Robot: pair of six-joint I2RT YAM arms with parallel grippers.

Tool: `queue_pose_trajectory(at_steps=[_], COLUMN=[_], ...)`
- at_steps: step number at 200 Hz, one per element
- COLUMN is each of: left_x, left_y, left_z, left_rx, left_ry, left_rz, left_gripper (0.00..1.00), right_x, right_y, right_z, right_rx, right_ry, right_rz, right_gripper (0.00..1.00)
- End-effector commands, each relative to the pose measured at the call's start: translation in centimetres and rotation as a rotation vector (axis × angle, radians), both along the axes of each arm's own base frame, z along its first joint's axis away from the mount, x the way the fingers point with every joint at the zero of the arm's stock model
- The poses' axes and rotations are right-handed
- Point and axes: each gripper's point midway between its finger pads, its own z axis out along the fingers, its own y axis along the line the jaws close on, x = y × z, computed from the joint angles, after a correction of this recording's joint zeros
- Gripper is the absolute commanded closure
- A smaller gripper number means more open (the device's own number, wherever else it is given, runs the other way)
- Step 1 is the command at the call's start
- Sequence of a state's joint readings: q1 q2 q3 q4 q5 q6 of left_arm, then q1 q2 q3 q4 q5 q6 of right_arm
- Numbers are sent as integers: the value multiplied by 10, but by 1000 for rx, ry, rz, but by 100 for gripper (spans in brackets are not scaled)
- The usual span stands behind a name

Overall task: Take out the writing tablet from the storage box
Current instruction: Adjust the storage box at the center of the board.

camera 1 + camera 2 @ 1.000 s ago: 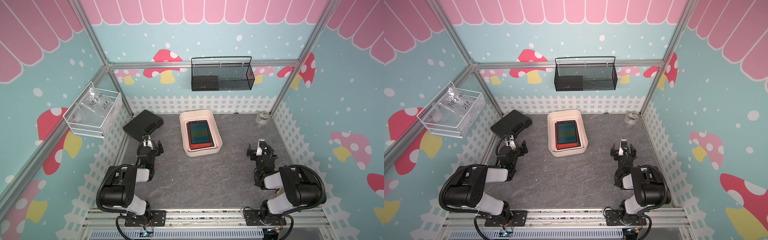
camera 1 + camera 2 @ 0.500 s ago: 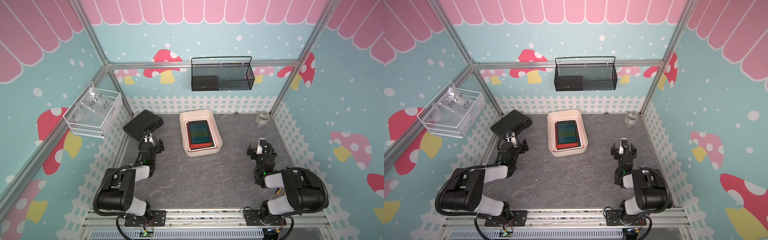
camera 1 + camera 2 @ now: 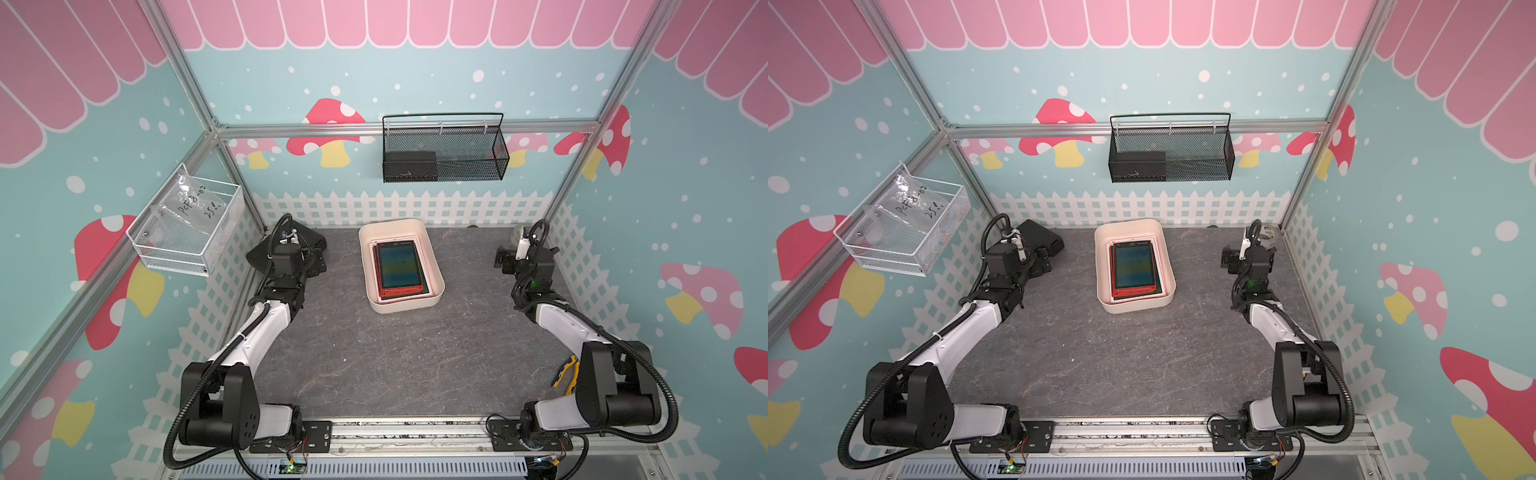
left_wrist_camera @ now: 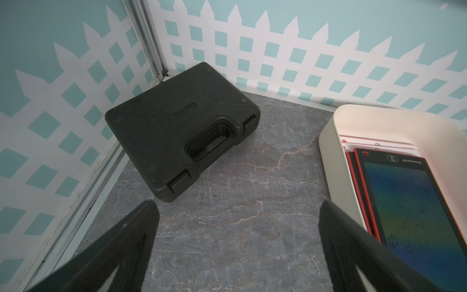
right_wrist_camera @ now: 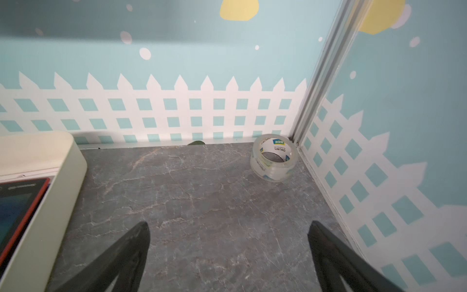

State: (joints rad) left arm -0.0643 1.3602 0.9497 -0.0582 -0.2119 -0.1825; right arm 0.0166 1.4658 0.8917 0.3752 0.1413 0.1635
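The cream-white storage box (image 3: 405, 308) (image 3: 1133, 308) stands at the back middle of the grey table. Inside it the writing tablet (image 3: 398, 266) (image 3: 1134, 266), red-framed with a dark screen, lies flat on top of other flat tablets. My left gripper (image 3: 309, 255) (image 4: 238, 204) hangs open over bare table to the left of the box (image 4: 333, 151). My right gripper (image 3: 524, 255) (image 5: 228, 223) is open over bare table to the right of the box (image 5: 50, 202), nothing between its fingers.
A black hard case (image 4: 177, 131) (image 3: 1034, 232) lies in the back left corner, just beyond the left gripper. A clear tape roll (image 5: 274, 158) sits in the back right corner. A black mesh basket (image 3: 444, 153) and a white wire basket (image 3: 187, 232) hang on the walls.
Both arms have stretched out from their folded pose, carrying the grippers toward the back of the table. Both grippers stay open. The box and tablet have not moved.
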Motion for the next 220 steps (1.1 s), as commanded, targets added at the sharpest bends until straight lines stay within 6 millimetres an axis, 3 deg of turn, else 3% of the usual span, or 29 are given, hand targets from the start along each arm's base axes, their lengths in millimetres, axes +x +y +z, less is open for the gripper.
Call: queue_pose_trajectory(at_steps=[1, 42, 65, 91, 112, 121, 124, 139, 190, 220], left_x=[-16, -18, -16, -11, -4, 2, 3, 10, 23, 25], left_y=[-12, -49, -78, -111, -120, -123, -124, -126, -146, -150], left_z=[-27, -43, -58, -74, -84, -85, -85, -89, -113, -131], left_rx=[-70, -230, -283, -221, -186, -193, -197, -207, -219, -196], left_ry=[198, 386, 490, 600, 655, 654, 654, 665, 725, 770], left_rz=[-9, -78, -129, -207, -204, -200, -200, -198, -228, -226], left_gripper=[0, 1, 1, 1, 3, 4, 4, 7, 13, 22], right_x=[2, 31, 43, 51, 56, 57, 58, 61, 63, 66], right_y=[21, 64, 95, 115, 132, 141, 145, 157, 185, 192], right_z=[-29, -16, -23, -34, -49, -47, -61, -74, -92, -98], right_rx=[135, 322, 357, 347, 341, 319, 313, 282, 273, 256], right_ry=[187, 254, 330, 377, 448, 463, 497, 548, 612, 619], right_rz=[79, 250, 349, 382, 414, 439, 441, 465, 527, 532], right_gripper=[1, 2, 4, 4, 5, 6, 6, 7, 9, 9])
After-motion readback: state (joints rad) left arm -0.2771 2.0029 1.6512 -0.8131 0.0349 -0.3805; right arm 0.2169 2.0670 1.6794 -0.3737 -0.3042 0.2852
